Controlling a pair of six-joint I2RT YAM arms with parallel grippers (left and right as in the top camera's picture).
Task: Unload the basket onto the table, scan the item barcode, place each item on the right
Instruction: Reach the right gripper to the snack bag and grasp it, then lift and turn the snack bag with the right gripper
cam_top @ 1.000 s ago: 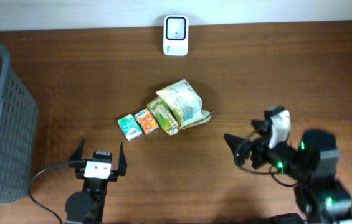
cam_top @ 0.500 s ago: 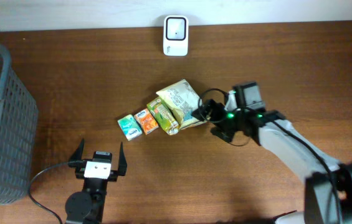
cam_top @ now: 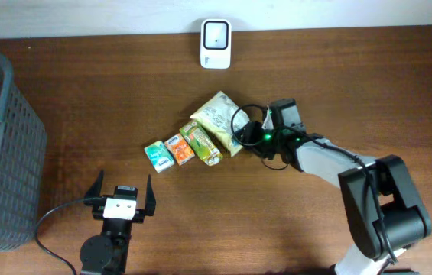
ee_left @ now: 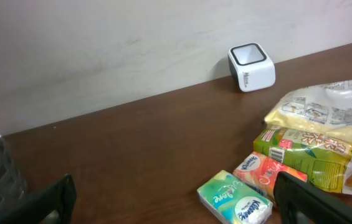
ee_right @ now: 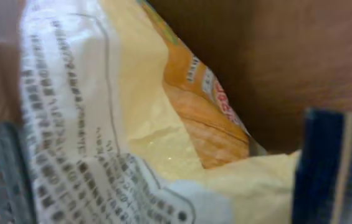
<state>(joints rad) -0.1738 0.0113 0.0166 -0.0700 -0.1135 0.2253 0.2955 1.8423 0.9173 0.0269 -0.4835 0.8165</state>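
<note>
One white scanner [cam_top: 216,33] overhead; right-wrist view all snack bag [ee_right: 95,106].

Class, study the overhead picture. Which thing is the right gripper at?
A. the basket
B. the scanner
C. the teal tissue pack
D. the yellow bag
D: the right gripper sits at the edge of the yellow bag, which also fills its wrist view.

The right arm [cam_top: 319,160] is cased in white, black-jointed, with a green light [cam_top: 266,137] lit; a black cable [cam_top: 38,229] is trailed beside the black left gripper [cam_top: 124,186].
</note>
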